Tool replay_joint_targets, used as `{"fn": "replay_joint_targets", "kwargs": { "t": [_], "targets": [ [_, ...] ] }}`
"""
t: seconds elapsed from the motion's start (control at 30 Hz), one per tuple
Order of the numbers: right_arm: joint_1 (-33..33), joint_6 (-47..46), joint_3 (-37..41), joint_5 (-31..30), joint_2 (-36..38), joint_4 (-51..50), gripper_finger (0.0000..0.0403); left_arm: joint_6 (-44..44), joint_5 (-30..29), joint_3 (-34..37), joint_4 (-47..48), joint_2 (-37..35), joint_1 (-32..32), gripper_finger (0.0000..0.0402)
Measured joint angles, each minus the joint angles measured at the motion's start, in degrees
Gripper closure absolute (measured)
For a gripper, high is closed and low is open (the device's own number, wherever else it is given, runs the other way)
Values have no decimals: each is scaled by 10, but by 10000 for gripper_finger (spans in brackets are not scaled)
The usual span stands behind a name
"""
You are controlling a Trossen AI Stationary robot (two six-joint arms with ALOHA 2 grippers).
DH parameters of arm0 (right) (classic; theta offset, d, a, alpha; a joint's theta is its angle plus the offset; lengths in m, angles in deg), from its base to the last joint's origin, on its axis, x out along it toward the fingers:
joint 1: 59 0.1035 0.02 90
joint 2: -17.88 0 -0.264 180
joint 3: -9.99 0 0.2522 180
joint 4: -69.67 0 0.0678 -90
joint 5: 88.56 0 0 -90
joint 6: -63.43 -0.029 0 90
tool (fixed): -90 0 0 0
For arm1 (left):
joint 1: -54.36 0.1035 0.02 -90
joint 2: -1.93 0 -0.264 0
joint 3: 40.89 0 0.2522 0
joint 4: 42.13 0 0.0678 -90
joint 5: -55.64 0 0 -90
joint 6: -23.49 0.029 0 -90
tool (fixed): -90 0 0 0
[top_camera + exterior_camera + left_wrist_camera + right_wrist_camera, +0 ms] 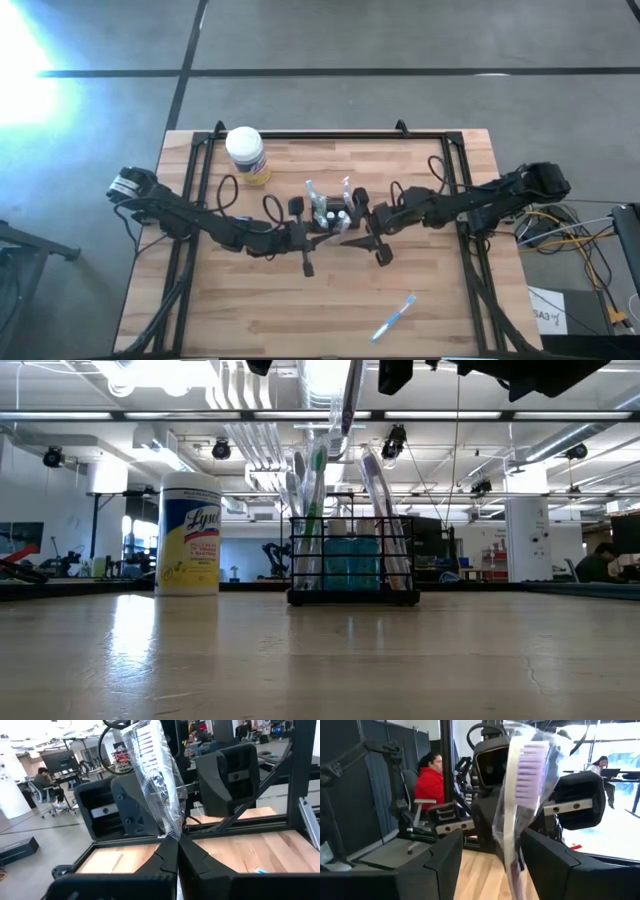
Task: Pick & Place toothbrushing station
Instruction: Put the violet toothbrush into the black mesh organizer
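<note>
At frame centre, the left gripper (176, 851) clenches a plastic-wrapped purple-bristled toothbrush (155, 780) between the right gripper's (487, 862) spread fingers; judged a handover above the black mesh box-shaped holder (353, 565), needing the right to close.

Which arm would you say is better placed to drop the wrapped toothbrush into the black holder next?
Probably the right, after a handover: the left gripper is shut on the wrapped toothbrush, just above the holder. The right gripper is open around the toothbrush.

Both arms meet over the toothbrushing station (329, 215) mid-table; a blue toothbrush (394, 318) lies apart.
</note>
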Motion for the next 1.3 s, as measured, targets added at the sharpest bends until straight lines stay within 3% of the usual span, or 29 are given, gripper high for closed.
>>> {"fn": "replay_joint_targets", "kwargs": {
  "t": [0.2, 0.43, 0.73, 0.9, 1.13, 1.3],
  "targets": [
    [0, 3, 0, 0, -5, -1, 261, -1, 1, 0, 4, 1, 0, 401],
    [0, 13, 0, -2, -6, -3, 378, -5, 10, 1, 10, 2, 0, 401],
    [0, 23, 2, 4, 26, -43, 388, -24, 9, 1, 13, -3, -8, 368],
    [0, 38, 5, 4, 81, -105, 389, -15, 3, 1, 84, -40, -21, 346],
    [0, 53, 6, -21, 202, -270, 389, -61, 13, 8, 284, -157, -52, 348],
    [-1, 56, 30, -44, 283, -296, 389, -103, 66, 89, 276, -293, -49, 395]
  ]
}}
